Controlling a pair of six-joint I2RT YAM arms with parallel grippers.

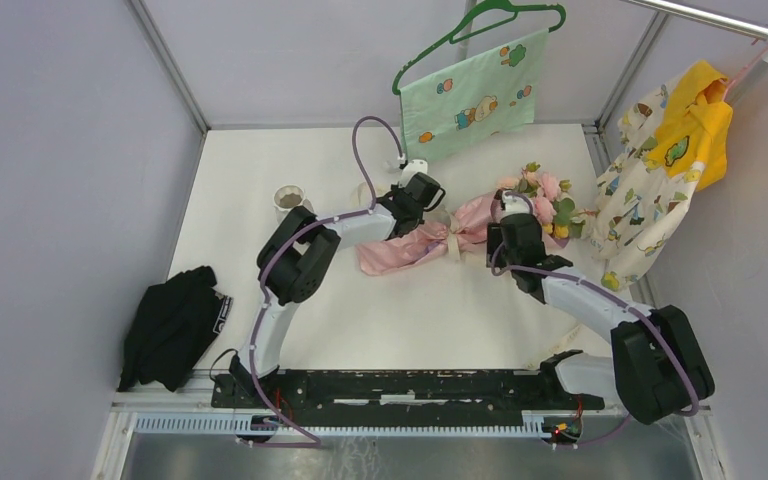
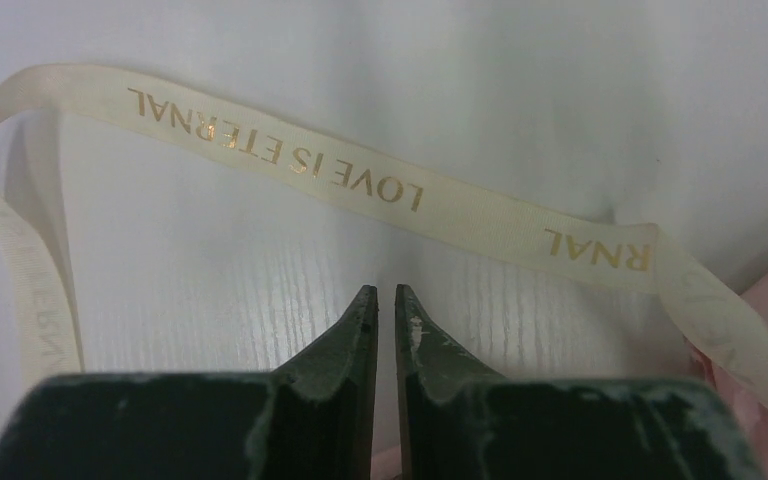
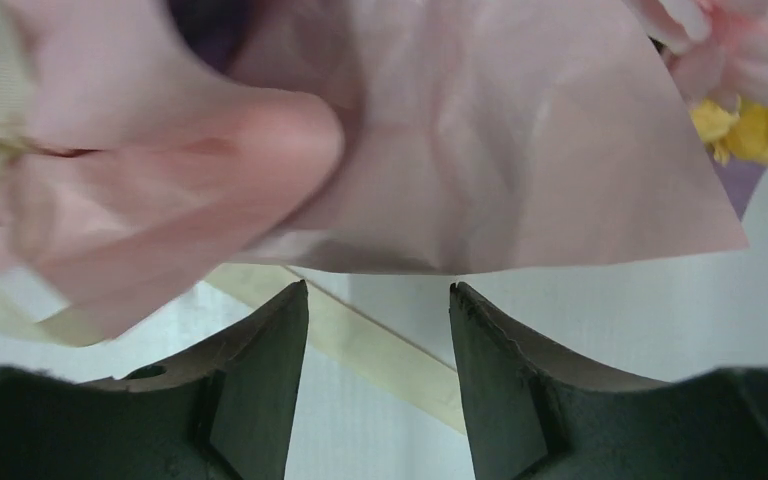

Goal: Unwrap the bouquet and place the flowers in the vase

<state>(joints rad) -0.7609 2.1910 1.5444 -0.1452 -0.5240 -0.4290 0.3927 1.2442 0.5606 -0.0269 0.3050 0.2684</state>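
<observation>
Black cloth [image 1: 170, 325] lies crumpled near the arm bases at about 9 o'clock on the white table [image 1: 410, 320]. Beyond it both arms reach toward the middle, where the bouquet [image 1: 420, 245] lies on its side. It is wrapped in pink paper, with its narrow end pointing to 8 o'clock and the flowers [image 1: 550, 195] fanning out toward 2 o'clock.

The left gripper [image 2: 385, 295] sits over the stem end with its jaws drawn almost together. Only a thin slit shows between them, and nothing can be seen in it. A cream ribbon [image 2: 360, 180] printed with gold lettering loops across the table just past its tips.

The right gripper [image 3: 378, 290] hovers at the wider part of the wrap with its jaws spread apart and gripping nothing. The pink paper's edge lies just ahead, and a ribbon tail crosses the table between its fingers.

Farther off at 10 o'clock the white vase [image 1: 288, 199] stands upright, well apart from the bouquet. A mint-green patterned cloth [image 1: 475, 95] on a hanger hangs at 12 o'clock, and a patterned garment [image 1: 650, 190] with a yellow piece hangs at 2 o'clock.
</observation>
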